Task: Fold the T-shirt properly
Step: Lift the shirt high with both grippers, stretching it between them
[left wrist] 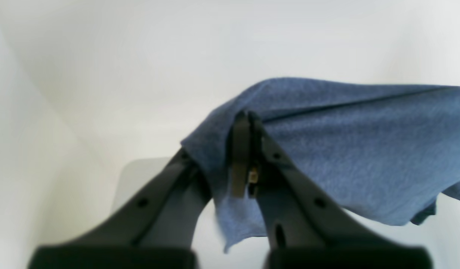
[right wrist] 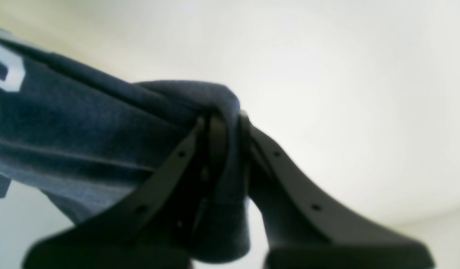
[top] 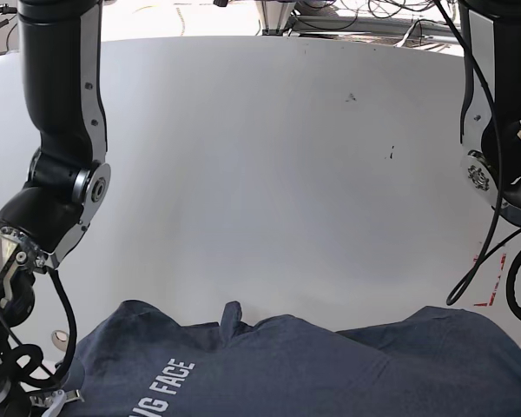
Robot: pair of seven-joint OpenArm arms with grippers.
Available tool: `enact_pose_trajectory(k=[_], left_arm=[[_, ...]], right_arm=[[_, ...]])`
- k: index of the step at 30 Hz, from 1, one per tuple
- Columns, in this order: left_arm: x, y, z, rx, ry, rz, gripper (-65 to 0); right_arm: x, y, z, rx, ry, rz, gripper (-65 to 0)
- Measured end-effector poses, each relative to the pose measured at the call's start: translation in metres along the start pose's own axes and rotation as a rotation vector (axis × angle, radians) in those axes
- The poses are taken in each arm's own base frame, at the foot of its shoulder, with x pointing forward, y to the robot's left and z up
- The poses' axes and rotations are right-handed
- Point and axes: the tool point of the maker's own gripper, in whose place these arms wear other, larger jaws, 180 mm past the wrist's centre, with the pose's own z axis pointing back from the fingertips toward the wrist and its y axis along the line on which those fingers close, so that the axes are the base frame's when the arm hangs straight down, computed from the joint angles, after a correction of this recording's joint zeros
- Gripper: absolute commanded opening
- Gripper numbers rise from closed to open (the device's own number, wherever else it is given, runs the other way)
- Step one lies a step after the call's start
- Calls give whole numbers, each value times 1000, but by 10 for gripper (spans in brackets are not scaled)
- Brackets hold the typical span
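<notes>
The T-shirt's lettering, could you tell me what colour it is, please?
White block letters on the dark navy heathered T-shirt, best seen in the base view.

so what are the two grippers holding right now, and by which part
Both hold the T-shirt: the left gripper pinches a fabric edge, the right gripper a bunched fold. Which part of the shirt cannot be told.

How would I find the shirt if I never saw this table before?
Look at the near edge of the big white table, between the two black robot arms. The T-shirt hangs in the air there, held by both grippers: dark navy, heathered, with white block letters. It is the only cloth in sight.
</notes>
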Motion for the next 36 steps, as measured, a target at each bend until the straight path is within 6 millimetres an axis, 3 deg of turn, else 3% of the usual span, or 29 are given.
enact_pose_trajectory(k=[5, 16, 30, 36], left_arm=[[19, 3, 4, 10, -42, -8, -642], [25, 5, -3, 0, -37, 20, -642], [19, 8, -5, 0, -19, 29, -642], [-14, 12, -6, 7, 65, 33, -642]], right_arm=[[23, -14, 0, 2, -32, 0, -615], [47, -21, 7, -30, -45, 46, -615], [30, -16, 1, -18, -10, 48, -615], [3, -3, -9, 12, 48, 49, -615]])
